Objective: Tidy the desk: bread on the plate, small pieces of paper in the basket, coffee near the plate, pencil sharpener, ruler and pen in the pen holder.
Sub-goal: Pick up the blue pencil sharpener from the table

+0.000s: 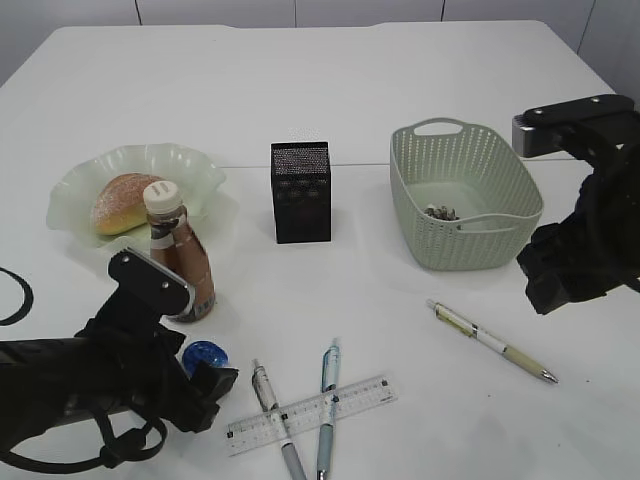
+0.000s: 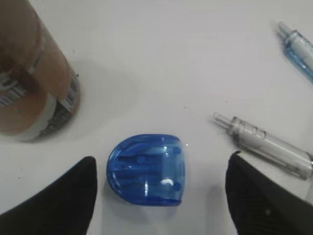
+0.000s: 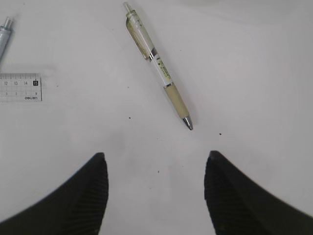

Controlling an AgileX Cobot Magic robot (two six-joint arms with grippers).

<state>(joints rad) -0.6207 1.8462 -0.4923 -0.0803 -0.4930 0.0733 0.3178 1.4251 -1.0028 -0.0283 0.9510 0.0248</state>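
Note:
The bread (image 1: 122, 202) lies on the pale green plate (image 1: 195, 163). The coffee bottle (image 1: 181, 258) stands just in front of the plate. The blue pencil sharpener (image 1: 204, 355) lies on the table between the open fingers of my left gripper (image 2: 162, 160); in the left wrist view the sharpener (image 2: 146, 169) touches neither finger. A ruler (image 1: 318, 408) lies across two pens (image 1: 272, 405) (image 1: 328, 395). A beige pen (image 3: 159, 66) lies ahead of my open, empty right gripper (image 3: 156, 155). The black mesh pen holder (image 1: 300, 190) stands at centre. Paper bits (image 1: 440, 212) lie in the basket (image 1: 468, 235).
The coffee bottle (image 2: 34, 83) stands close to the left of the sharpener in the left wrist view, and a clear pen (image 2: 266, 144) lies to its right. The ruler's end (image 3: 19, 87) shows at the left of the right wrist view. A black cable (image 1: 12, 295) lies at the left edge.

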